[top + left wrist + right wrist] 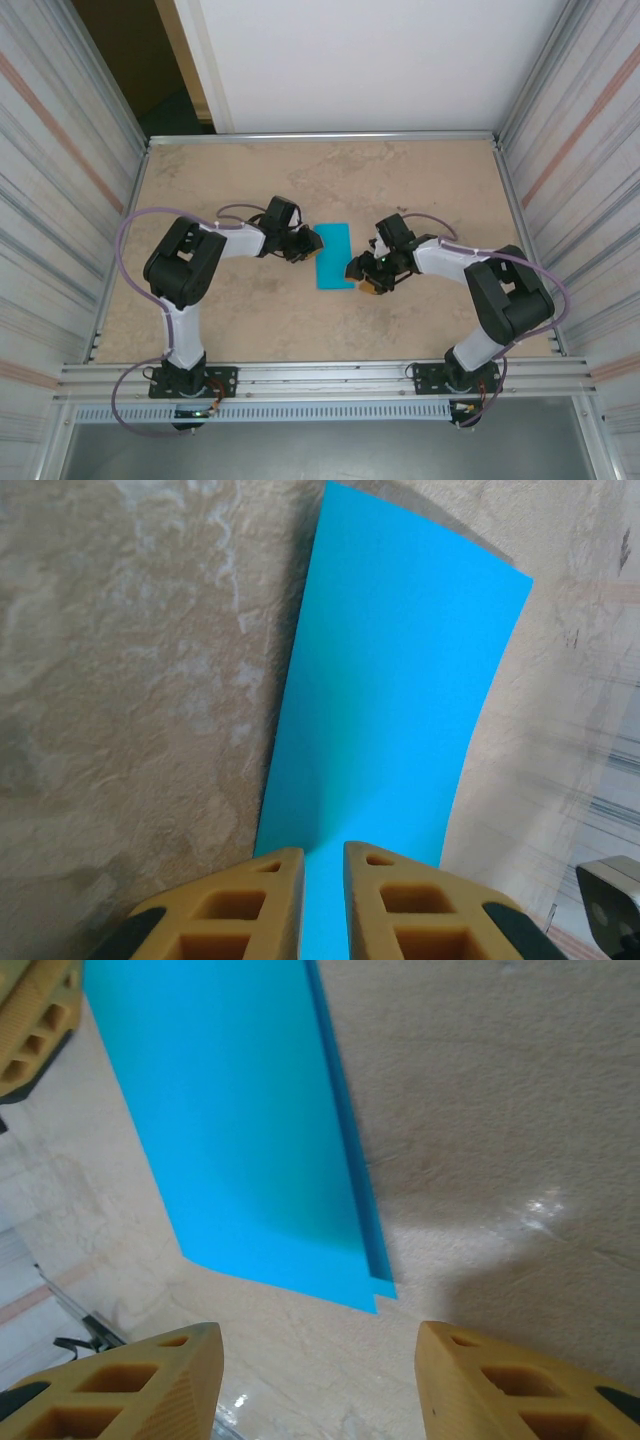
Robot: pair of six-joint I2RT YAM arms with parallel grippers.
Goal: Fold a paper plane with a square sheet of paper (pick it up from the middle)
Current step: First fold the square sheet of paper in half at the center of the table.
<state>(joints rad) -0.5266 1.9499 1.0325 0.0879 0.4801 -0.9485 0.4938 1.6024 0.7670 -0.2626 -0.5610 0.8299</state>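
The square sheet of paper [334, 256] lies mid-table as a narrow turquoise rectangle, folded in two, with the layers slightly offset along one long edge [345, 1150]. My left gripper [312, 243] is at its left side. Its tips [323, 855] rest over the sheet's far end, a narrow slit apart, and nothing is pinched between them. My right gripper [362, 272] hovers at the sheet's near right corner. Its jaws [320, 1335] stand wide open over bare table just short of that corner. No paper plane is in view.
The beige tabletop [250, 180] is boxed in by a metal rail [320, 137] at the back and corrugated walls on both sides. The two grippers are close together across the sheet. A left fingertip [35, 1020] shows in the right wrist view.
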